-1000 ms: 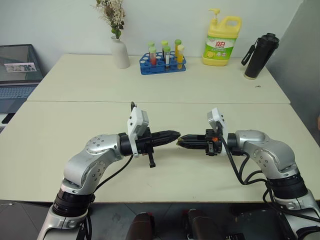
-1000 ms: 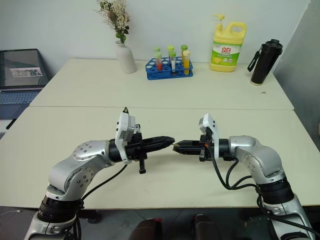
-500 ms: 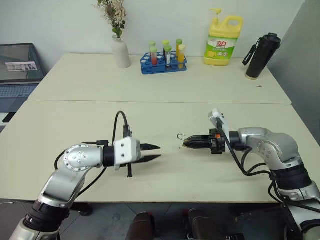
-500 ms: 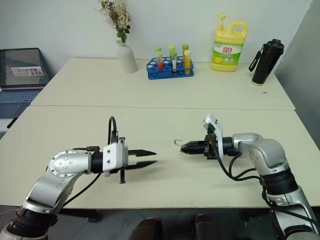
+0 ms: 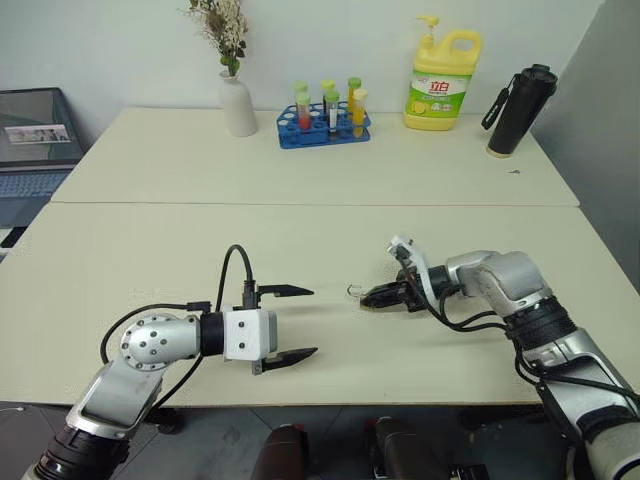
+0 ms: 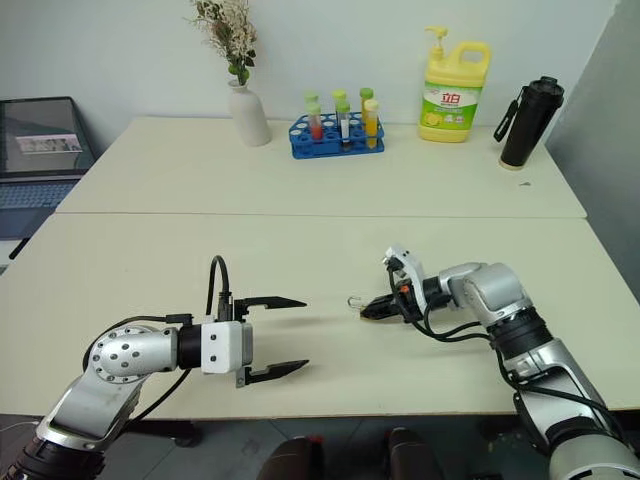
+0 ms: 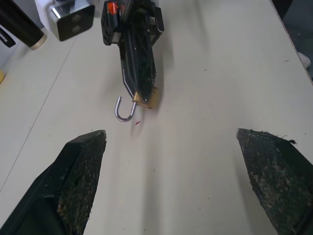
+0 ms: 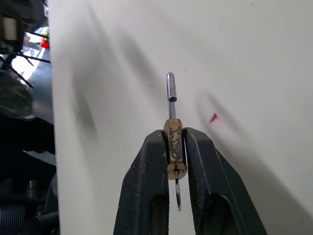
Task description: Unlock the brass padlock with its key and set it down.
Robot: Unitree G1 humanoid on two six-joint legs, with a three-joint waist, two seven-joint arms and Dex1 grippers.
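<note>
Two pale cream tables [image 5: 120,270] with a smooth matte top stand pushed together, a thin seam running across between them, in front of a plain light wall. Along the far table stand a white vase [image 5: 238,105] holding dried flowers, a blue rack of test tubes [image 5: 325,122] with coloured contents, a yellow detergent jug [image 5: 442,82] with a pump top, and a black cylindrical bottle [image 5: 517,110]; an open laptop [image 5: 32,140] sits off to the robot's left. The brass padlock [image 7: 146,99] is a tiny, flat, yellow-gold block with a scuffed, speckled face, and its thin silvery shackle [image 7: 123,110] hangs swung out as a free hook, one straight end loose of the body. It is pinched between the black fingertips of the right gripper [image 8: 174,156], low over the near table near its middle, with the shackle pointing toward the left arm; whether it touches the surface I cannot tell. A thin metal piece pokes out behind the lock body between those fingers. A small red speck [image 8: 213,117] marks the table just beside it. The left gripper [image 5: 285,323] hovers well apart from the lock, its two dark, rough-textured tapered fingers [image 7: 78,171] spread wide with nothing between them.
</note>
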